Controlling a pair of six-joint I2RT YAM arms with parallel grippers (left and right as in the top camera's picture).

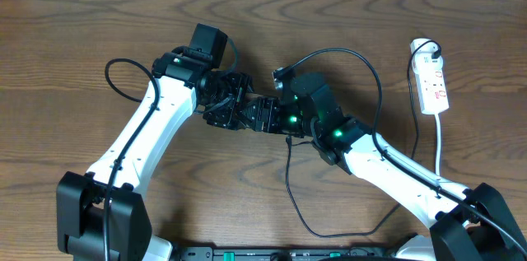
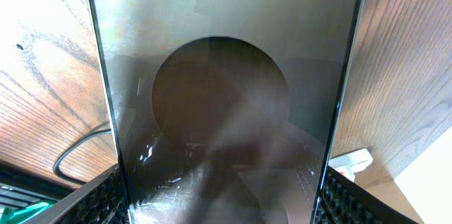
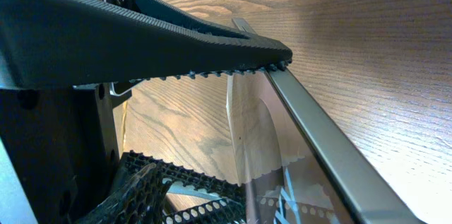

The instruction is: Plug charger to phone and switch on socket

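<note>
The phone (image 2: 226, 75) fills the left wrist view as a glossy dark slab. My left gripper (image 2: 222, 203) is shut on it, one padded finger on each long edge. In the overhead view the left gripper (image 1: 226, 100) and right gripper (image 1: 268, 117) meet at the table's middle, and they hide the phone. In the right wrist view the phone's edge and reflective face (image 3: 296, 153) run beside the upper finger. The right gripper's (image 3: 226, 118) fingers stand apart. The charger cable (image 1: 290, 179) runs from under the right gripper toward the front edge. Its connector tip is hidden. The white socket (image 1: 432, 84) lies at the far right.
The charger cable loops along the front right of the table and rises to a plug at the socket's far end (image 1: 428, 47). A white cord (image 1: 440, 142) leaves the socket toward the front. Thicker black robot cables arc over both arms. The wooden table (image 1: 82, 22) has bare areas on the left and at the back.
</note>
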